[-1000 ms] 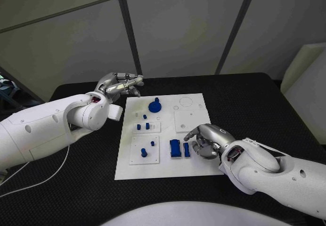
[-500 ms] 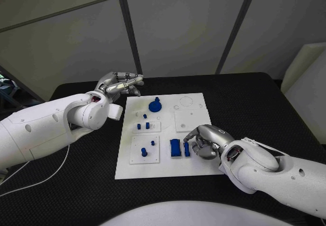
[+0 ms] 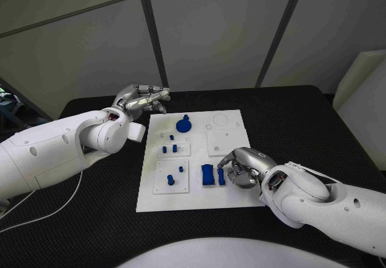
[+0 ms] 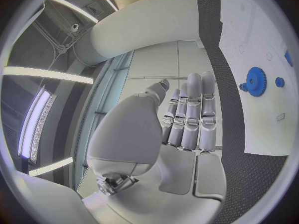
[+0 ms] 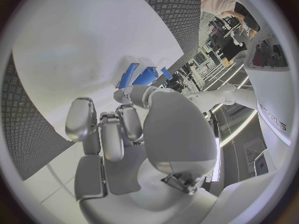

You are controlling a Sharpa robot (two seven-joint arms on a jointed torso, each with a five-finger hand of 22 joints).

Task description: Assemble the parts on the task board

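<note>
The white task board [image 3: 227,143] lies mid-table. On it are a blue gear [image 3: 184,125], small blue pegs [image 3: 169,149] in a raised plate, further pegs [image 3: 169,179] in a nearer plate, and a wide blue block [image 3: 207,175] beside a narrow blue bar [image 3: 221,177]. My right hand [image 3: 244,168] hovers well above the board near the bar, its curled fingertips [image 3: 223,164] above the bar, not touching it. The right wrist view shows both blue pieces [image 5: 146,76] just past the fingers [image 5: 102,129]. My left hand [image 3: 142,99] hangs off the board's far left corner, holding nothing.
A raised white plate [image 3: 223,144] and round recesses [image 3: 220,119] take up the board's far right. Black table [image 3: 305,128] surrounds the board. The left wrist view shows the gear [image 4: 254,80] and board edge [image 4: 261,134] beside my left hand [image 4: 187,119].
My right hand has crept slightly toward the narrow blue bar, its fingertips still well above it. The left hand and the parts have stayed put.
</note>
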